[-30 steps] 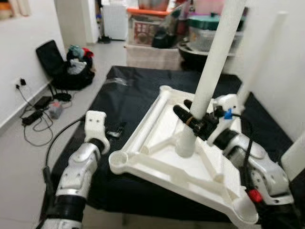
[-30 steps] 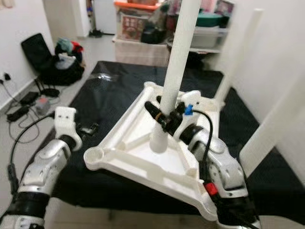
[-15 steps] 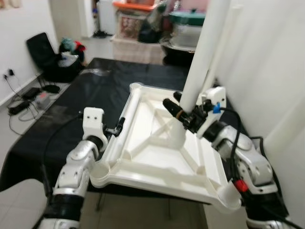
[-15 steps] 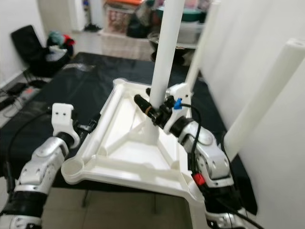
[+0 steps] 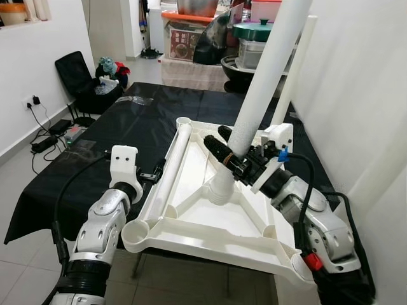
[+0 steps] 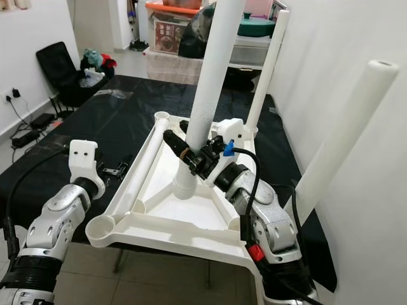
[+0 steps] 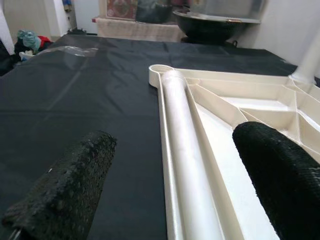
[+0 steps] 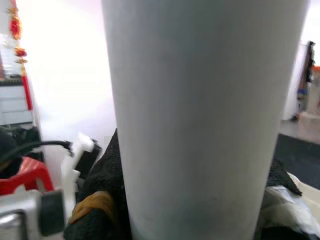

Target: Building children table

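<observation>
White plastic table top (image 5: 210, 216) lies upside down on the black-covered table (image 5: 95, 152), by its right edge, with its near side hanging past the front edge. Compared with a second ago the camera has swung and the top sits squarer to the robot now. The right gripper (image 5: 224, 152) has its fingers clamped on the white leg (image 5: 264, 76), just above the centre socket (image 5: 219, 190), and the leg stands tilted. I'd say this one's not in yet.

The left gripper (image 7: 170, 175) hovers with fingers apart by the top's left rim, over a loose leg (image 5: 173, 162) lying along that rim, probably the next one to fit. Two more legs (image 6: 346, 136) stand in the top's right corners, close to the right arm, so that could get bumped. Further out there's a black bag (image 5: 89, 82) and cables (image 5: 48, 136) on the floor, and storage boxes (image 5: 191, 38) behind.
</observation>
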Available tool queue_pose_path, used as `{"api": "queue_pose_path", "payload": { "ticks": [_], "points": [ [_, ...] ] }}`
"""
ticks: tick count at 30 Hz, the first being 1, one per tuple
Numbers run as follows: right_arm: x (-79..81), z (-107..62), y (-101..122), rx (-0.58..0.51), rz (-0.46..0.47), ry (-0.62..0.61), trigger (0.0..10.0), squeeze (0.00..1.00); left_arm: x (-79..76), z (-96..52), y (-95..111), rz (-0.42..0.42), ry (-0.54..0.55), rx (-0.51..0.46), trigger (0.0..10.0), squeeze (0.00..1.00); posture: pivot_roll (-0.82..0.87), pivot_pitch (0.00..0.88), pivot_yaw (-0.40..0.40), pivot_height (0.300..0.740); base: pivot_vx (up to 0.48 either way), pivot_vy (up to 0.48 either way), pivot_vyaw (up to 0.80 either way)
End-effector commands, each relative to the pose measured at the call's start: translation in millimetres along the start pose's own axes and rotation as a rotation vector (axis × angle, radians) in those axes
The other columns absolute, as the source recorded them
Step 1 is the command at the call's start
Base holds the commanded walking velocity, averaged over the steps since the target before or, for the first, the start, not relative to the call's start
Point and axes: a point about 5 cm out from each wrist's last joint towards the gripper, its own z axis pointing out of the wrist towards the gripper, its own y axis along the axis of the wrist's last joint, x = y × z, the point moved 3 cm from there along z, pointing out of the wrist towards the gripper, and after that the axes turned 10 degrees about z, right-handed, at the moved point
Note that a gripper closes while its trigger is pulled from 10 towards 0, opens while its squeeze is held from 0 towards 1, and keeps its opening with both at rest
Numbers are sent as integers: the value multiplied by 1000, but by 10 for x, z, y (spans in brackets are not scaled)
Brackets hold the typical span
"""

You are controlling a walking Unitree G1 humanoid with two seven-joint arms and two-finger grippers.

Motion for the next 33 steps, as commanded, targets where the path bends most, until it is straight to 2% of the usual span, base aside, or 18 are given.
{"api": "queue_pose_path", "payload": {
  "ticks": [1,3,6,23,33],
  "points": [
    [108,24,17,-12,20,38,10000,0,5,-8,66,-15,4,-38,10000,0,49,0,-83,740,0,0,0],
    [210,59,46,-28,31,73,10000,0,12,-9,109,-28,6,-63,10000,0,51,0,-87,740,319,0,0],
    [244,78,43,-34,38,80,10000,0,13,-8,116,-27,4,-66,10000,0,52,0,-87,740,333,0,0],
    [198,55,-3,-33,52,23,10000,0,-15,4,118,-16,-15,-69,10000,0,46,0,-80,740,306,0,0],
    [197,44,-9,-34,54,10,10000,0,-21,-2,121,-5,-19,-71,10000,0,47,0,-82,740,0,0,0]
  ]
}}
